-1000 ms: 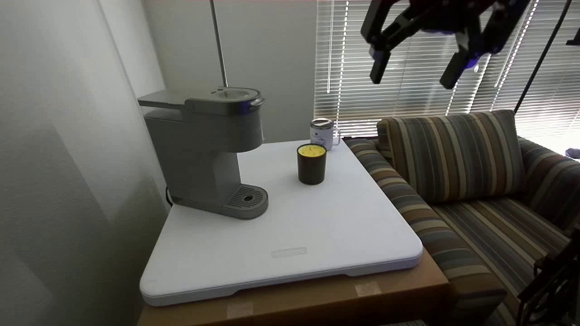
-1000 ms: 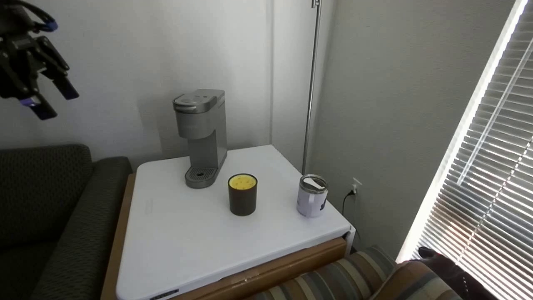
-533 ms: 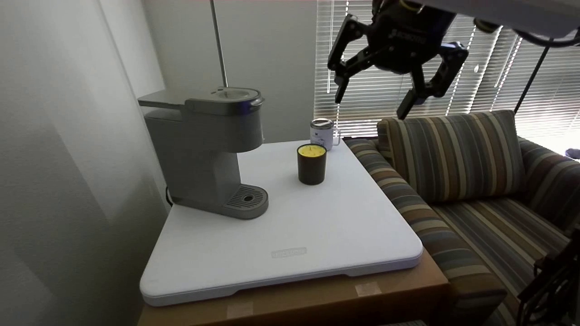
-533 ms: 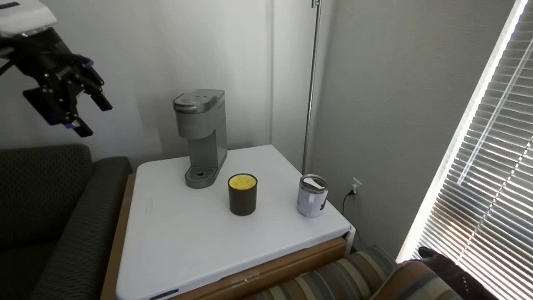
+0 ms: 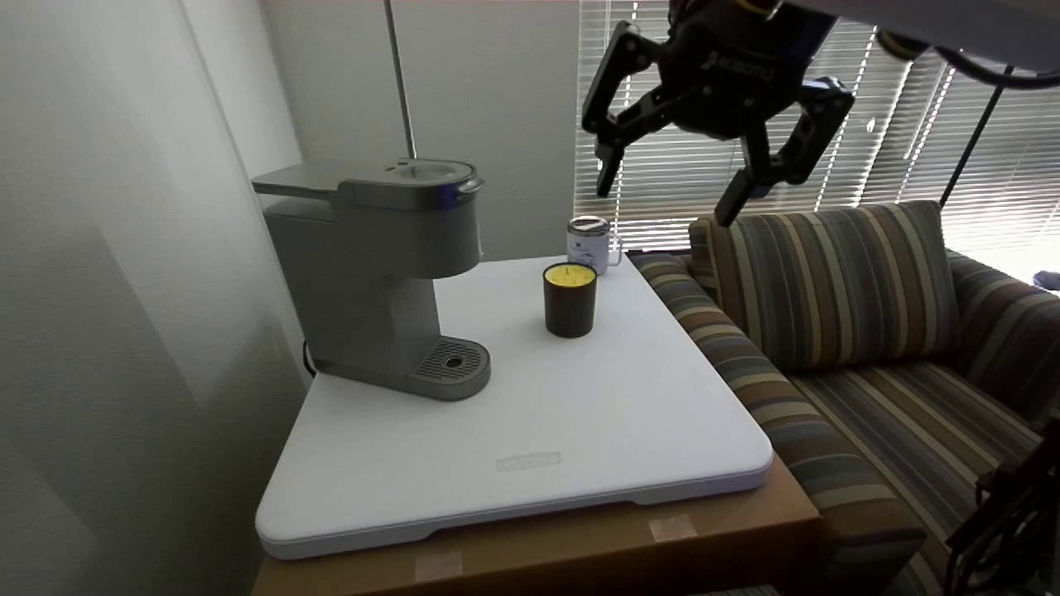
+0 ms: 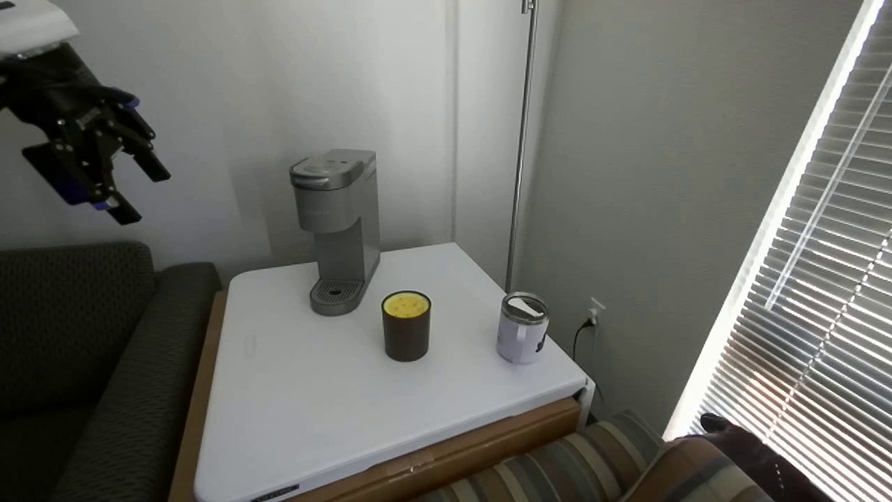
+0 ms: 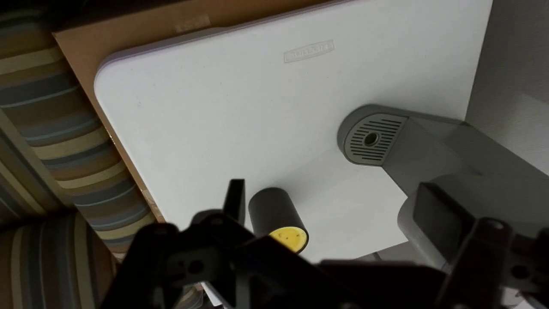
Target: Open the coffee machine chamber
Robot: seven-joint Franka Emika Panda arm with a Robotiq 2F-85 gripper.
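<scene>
1. The coffee machine (image 5: 348, 290) stands upright on the white tabletop (image 5: 613, 406), with the drip tray (image 5: 451, 362) at its front. Its rounded head, the chamber (image 5: 426, 236), juts out above that tray.
2. The lid (image 6: 324, 166) lies flat on top of the machine in both exterior views, so the opening itself looks not yet begun.
3. The gripper (image 5: 665, 207) hangs in the air out from the machine's front, well apart from it. Its fingers (image 7: 439, 221) are spread wide and hold nothing. One of them overlaps the machine's head in the wrist view, but both exterior views show a clear gap.
4. I judge the step in hand to be the approach: no contact, no grip on the lid.
5. Next, the gripper should travel toward the machine's front and line up with the handle (image 6: 311, 183) at the lid's front edge. A fingertip hooked under it, then a lift up and back toward the machine's rear, seems the likeliest way.
6. The dark cup (image 6: 406, 338) stands out from the machine's front and off to one side, the mug (image 6: 521, 338) farther away; staying high should clear both.
7. A hard pull could tip or drag the machine, so the lift wants to be slow.
</scene>
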